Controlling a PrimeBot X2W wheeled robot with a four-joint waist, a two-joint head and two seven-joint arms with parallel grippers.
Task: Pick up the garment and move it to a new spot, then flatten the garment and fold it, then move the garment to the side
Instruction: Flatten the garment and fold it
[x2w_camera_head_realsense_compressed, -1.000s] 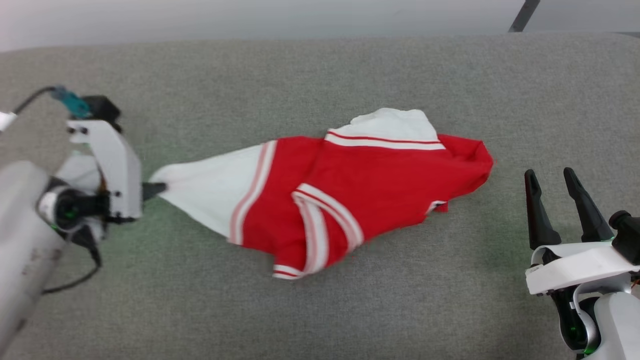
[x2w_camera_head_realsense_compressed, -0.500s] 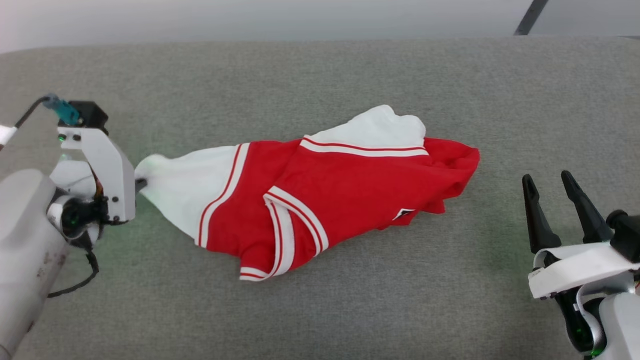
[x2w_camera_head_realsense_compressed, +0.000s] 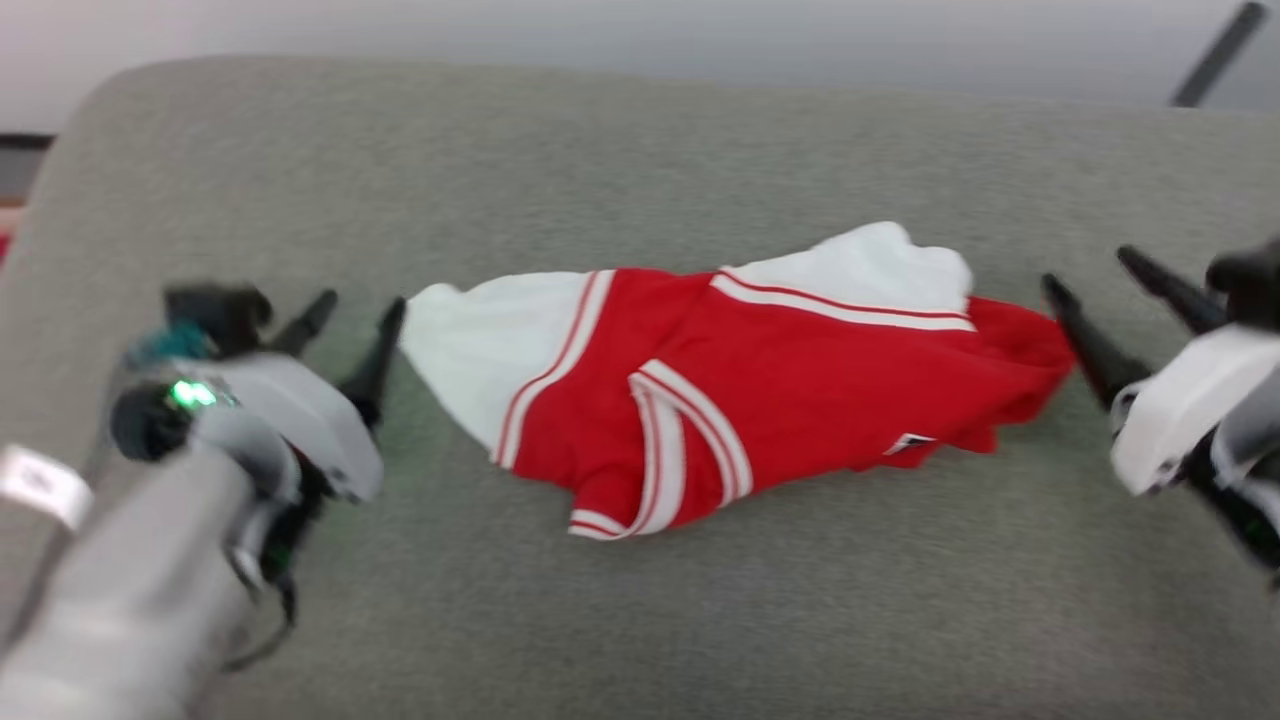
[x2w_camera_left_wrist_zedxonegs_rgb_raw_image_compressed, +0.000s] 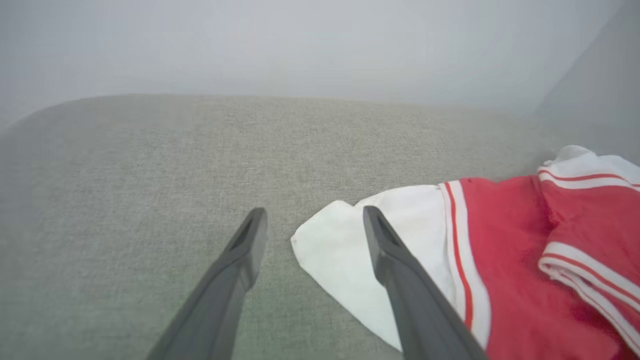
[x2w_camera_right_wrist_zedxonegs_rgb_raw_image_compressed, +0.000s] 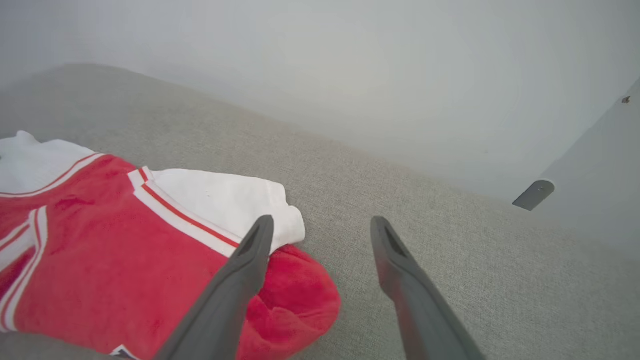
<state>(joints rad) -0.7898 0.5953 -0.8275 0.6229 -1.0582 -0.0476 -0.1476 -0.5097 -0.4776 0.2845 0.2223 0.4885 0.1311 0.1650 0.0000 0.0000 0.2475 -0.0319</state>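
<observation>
Two dark long-fingered grippers flank the work, both with jaws apart and empty: the left gripper (x2w_camera_head_realsense_compressed: 360, 302) sits just beside the white sleeve tip, the right gripper (x2w_camera_head_realsense_compressed: 1088, 268) just beside the bunched red end. Between them, the red soft jersey garment (x2w_camera_head_realsense_compressed: 760, 400) with white sleeves and striped trim lies rumpled near the middle of the grey woven cushion surface (x2w_camera_head_realsense_compressed: 640, 150). You may judge relocation complete and flattening in hand; next, have each gripper pinch its nearest edge and draw outward.
</observation>
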